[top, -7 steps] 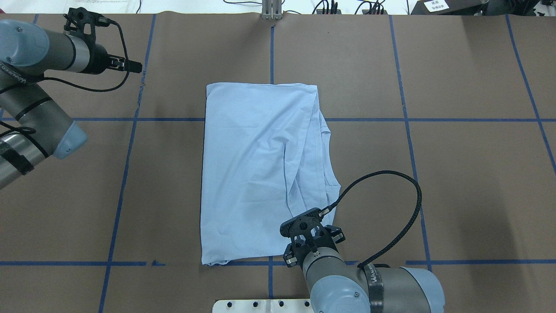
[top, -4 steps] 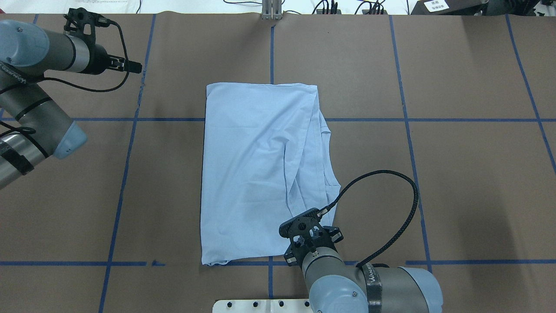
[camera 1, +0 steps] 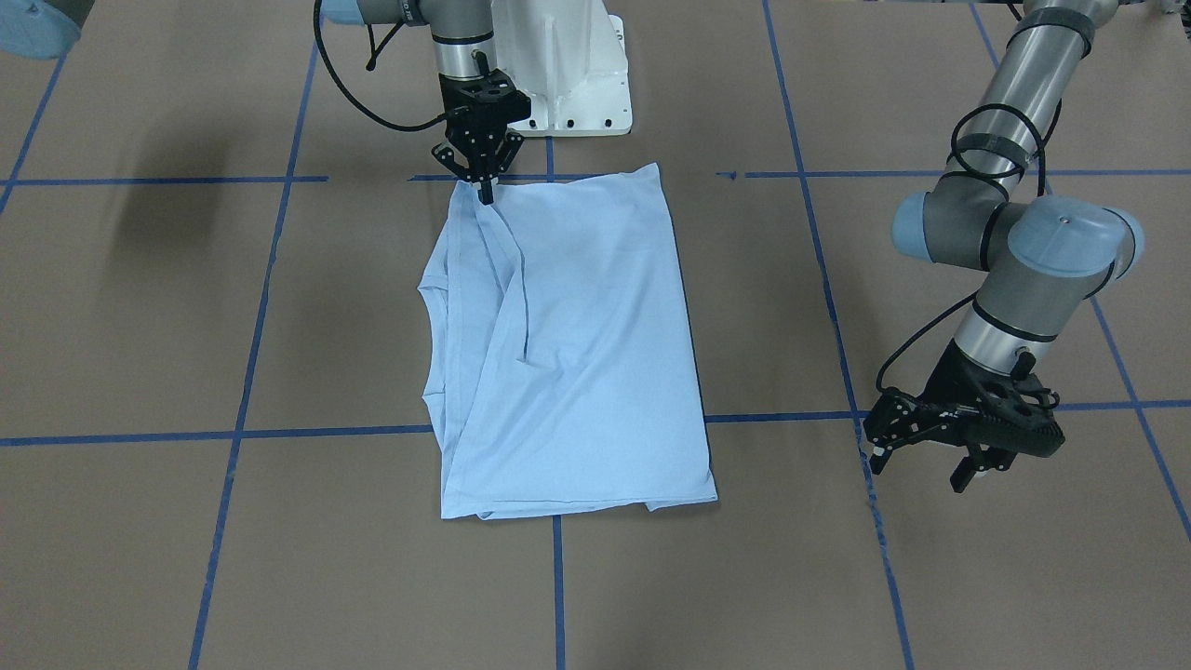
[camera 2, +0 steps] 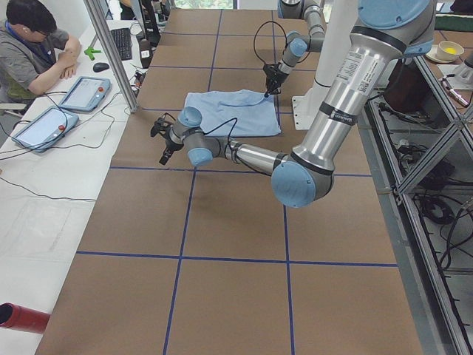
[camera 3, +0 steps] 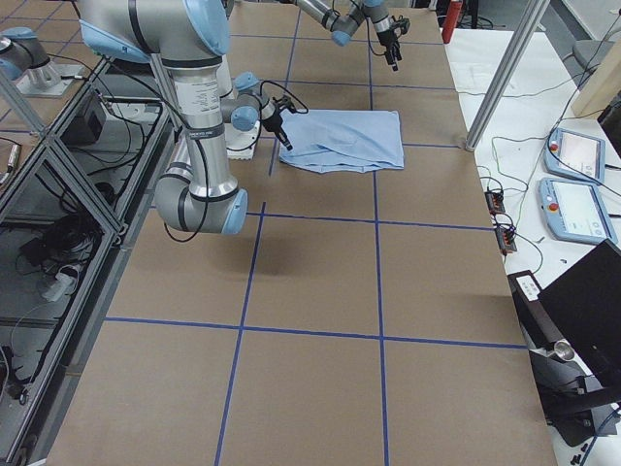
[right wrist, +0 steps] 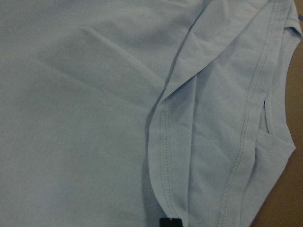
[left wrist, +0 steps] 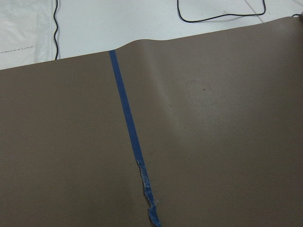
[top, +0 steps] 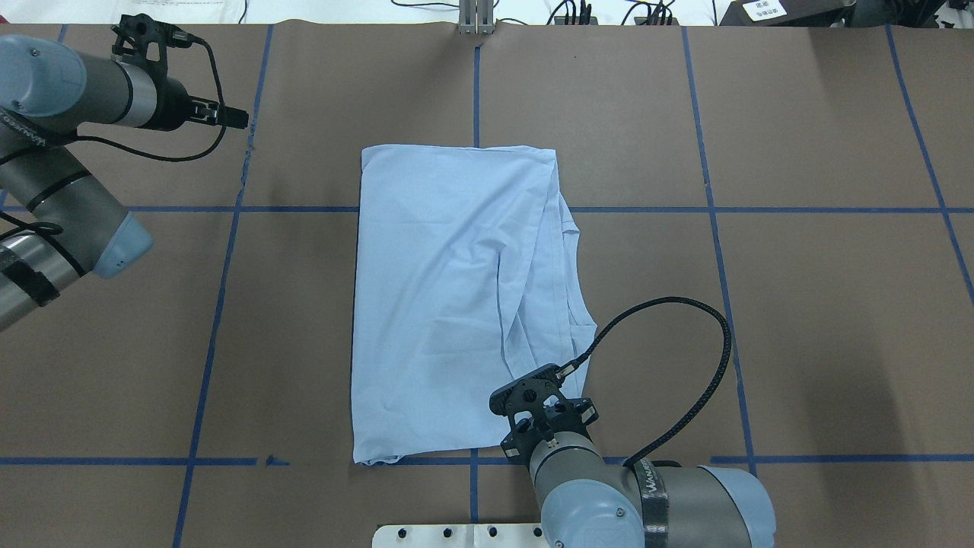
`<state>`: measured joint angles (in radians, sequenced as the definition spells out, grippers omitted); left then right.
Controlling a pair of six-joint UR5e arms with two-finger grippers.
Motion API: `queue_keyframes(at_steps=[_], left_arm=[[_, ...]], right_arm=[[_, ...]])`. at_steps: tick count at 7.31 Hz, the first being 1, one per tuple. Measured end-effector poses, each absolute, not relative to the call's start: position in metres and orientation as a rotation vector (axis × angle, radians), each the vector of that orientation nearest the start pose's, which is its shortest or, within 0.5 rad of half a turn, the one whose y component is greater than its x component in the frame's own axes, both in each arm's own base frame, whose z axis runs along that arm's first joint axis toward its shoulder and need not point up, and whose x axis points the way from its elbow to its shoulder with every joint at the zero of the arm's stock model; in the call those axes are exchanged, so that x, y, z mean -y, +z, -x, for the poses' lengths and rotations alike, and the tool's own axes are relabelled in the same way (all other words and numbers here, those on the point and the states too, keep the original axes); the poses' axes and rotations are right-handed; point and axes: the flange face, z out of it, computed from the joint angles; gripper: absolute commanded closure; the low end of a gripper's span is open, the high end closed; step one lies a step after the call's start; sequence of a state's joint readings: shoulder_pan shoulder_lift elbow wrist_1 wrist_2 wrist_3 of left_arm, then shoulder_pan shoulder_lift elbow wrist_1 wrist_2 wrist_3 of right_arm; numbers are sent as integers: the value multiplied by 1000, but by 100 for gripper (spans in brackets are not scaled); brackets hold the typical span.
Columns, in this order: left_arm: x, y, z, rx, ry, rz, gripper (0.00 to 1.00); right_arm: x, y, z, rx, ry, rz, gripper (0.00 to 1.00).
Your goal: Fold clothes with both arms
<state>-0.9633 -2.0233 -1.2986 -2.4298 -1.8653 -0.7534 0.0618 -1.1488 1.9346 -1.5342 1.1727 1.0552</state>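
The light blue T-shirt lies folded lengthwise in the middle of the brown table, with a sleeve and hems layered along one long side. My right gripper points down at the shirt's corner nearest the robot. Its fingers are pinched together on the cloth, which tents up slightly there. The right wrist view shows the shirt's stitched hems up close. My left gripper is open and empty. It hovers over bare table far off the shirt's other side and also shows in the overhead view. The collar and print are hidden.
The white pedestal base stands just behind the shirt's near edge. Blue tape lines grid the table, with a torn piece under the left gripper. A metal post stands at the far edge. An operator sits with tablets beyond it.
The right gripper has closed. The shirt and the left arm have not moved.
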Motion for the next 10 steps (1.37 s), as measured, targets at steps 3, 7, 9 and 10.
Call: queue_keyframes(at_steps=[3,7,9,10], left_arm=[[638,436,-316,-857,20,-633,0],[638,437,-316,-856,19,-632,0],[638,437,-316,-857,19,-632,0],[638,436,-317,-857,19,-632,0]], right_arm=[[238,263,547,690,-203,-552,100],[197,306,520,731,52,-417,100],[166,311,530,759,160,-401,0],[164,312,533,761,181,-402,0]])
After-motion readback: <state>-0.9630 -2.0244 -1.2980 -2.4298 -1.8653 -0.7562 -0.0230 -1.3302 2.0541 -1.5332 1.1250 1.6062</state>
